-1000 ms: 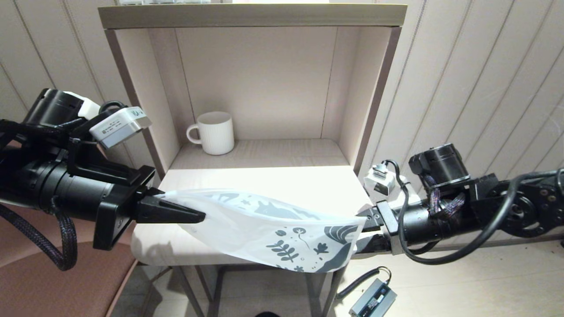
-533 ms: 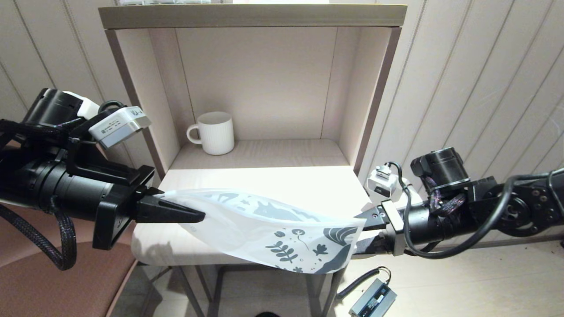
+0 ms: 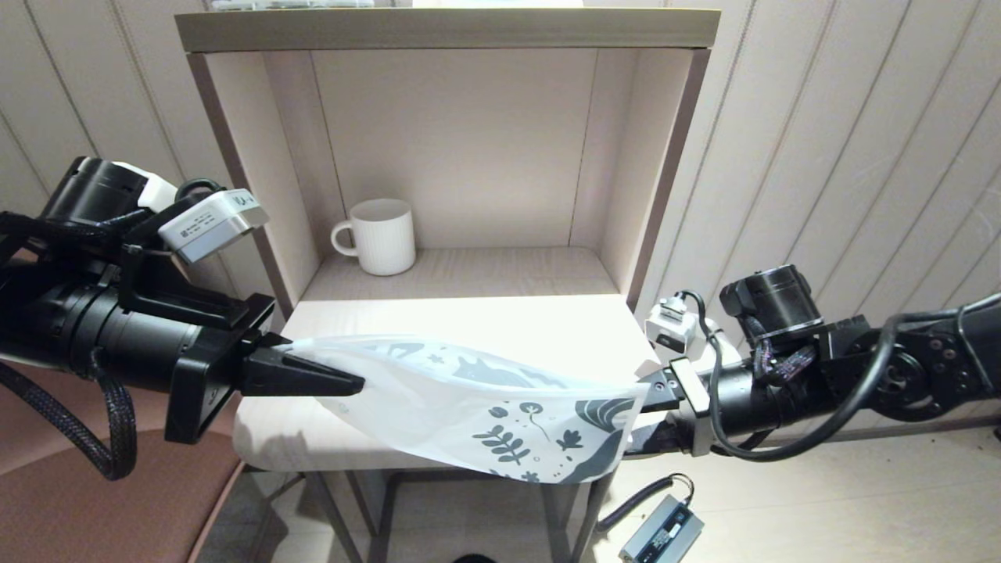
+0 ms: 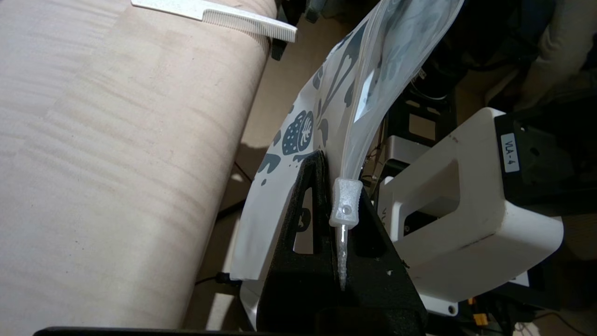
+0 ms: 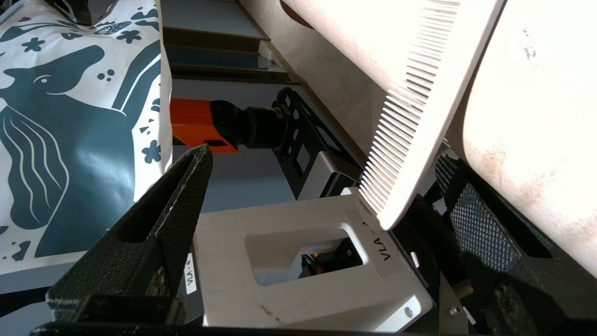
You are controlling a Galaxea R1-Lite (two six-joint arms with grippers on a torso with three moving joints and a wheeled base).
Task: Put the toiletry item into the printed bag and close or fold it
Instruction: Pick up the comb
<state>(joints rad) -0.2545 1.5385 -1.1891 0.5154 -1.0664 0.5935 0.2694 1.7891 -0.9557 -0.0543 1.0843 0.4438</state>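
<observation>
My left gripper (image 3: 348, 383) is shut on the zip-top end of the printed bag (image 3: 485, 407), just behind its white slider (image 4: 346, 203). It holds the bag in the air over the table's front edge. The bag's blue leaf-print end hangs free by the front right corner, beside my right gripper (image 3: 645, 414). The white comb (image 5: 419, 116) lies on the table with its toothed end past the front edge. That end sits between the open fingers of my right gripper (image 5: 326, 158), close to the meshed pad (image 5: 480, 224). The head view does not show the comb.
A white ribbed mug (image 3: 382, 236) stands at the back left of the shelf niche. The small pale table (image 3: 508, 328) juts out in front of it. A grey box on a cable (image 3: 661, 536) lies on the floor, and a brown seat (image 3: 102, 508) is at lower left.
My right arm has barely moved at the table's right edge. The left gripper and the bag have stayed where they were.
</observation>
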